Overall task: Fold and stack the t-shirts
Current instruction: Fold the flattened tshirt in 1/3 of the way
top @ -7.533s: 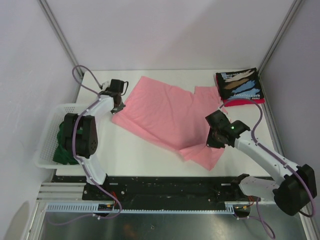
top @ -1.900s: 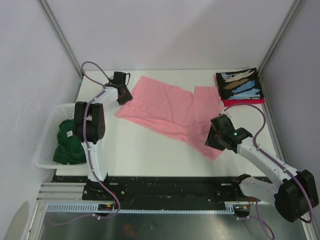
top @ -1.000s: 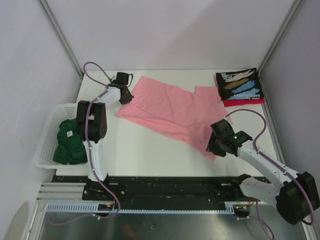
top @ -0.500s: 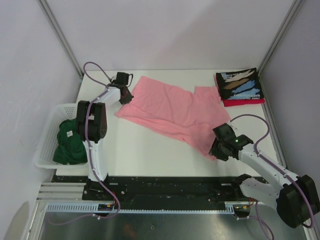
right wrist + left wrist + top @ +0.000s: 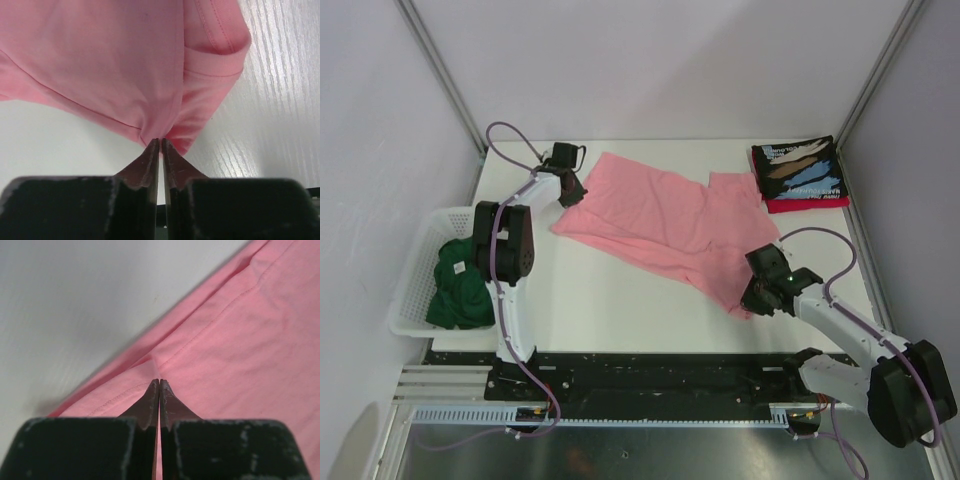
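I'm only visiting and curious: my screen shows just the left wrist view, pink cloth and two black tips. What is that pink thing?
Observer: It's a pink t-shirt, spread out across a white table.
Visitor: Is the other arm doing anything?
Observer: Yes, the right pincer is shut on the shirt's near right corner.
Visitor: Any other clothes about?
Observer: A black printed t-shirt lies folded on top of a red one at the table's far right corner.
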{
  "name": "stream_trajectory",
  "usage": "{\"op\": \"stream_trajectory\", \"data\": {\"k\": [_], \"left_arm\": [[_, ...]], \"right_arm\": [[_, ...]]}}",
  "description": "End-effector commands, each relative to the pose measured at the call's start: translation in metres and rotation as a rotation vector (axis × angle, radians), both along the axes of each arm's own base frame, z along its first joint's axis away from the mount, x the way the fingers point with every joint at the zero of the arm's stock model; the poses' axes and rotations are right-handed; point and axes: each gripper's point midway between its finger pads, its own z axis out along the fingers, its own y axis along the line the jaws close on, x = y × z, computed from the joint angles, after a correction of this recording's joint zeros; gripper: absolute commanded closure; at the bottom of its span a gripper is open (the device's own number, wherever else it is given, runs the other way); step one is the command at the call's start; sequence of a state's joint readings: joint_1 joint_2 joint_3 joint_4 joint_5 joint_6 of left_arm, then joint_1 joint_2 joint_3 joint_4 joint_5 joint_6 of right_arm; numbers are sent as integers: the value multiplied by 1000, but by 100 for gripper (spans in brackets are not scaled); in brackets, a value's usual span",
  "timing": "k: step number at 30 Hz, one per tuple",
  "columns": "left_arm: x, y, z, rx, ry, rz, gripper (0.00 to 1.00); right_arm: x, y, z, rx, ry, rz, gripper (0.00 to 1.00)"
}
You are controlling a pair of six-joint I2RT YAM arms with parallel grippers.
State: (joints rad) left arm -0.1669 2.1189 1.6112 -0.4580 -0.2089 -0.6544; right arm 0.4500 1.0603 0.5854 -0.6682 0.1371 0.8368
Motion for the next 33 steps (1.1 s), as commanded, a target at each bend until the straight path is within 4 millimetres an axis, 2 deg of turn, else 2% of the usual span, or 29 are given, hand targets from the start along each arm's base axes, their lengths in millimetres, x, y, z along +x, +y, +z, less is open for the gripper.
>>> {"op": "stream_trajectory", "data": {"k": [1,3,8,16,17,20,22,26,33], "left_arm": [[15,7,17,30,-54,16,100],[16,9,17,33,-54,18,100],[20,13,18,38,-60,25,100],[20,11,10,20,-44,21,99],[19,10,8,14,-38,19,94],[11,8,5,10,-25,29,68],[8,6,4,14,-21,30,59],[5,7,4,20,-19,38,55],[-1,7,-4,25,9,62,57]], "right_arm": [[7,-2,0,1,-18,-13,95],[5,-8,-2,-13,-4,-27,99],[1,-22,-2,-40,16,-61,100],[2,-21,-4,-33,27,-54,100],[1,-21,-5,-34,29,-54,100],[2,-22,-5,-39,30,-53,100],[2,-22,-6,-36,29,-52,100],[3,-20,-7,-31,33,-46,100],[3,-20,-8,-35,36,-43,100]]}}
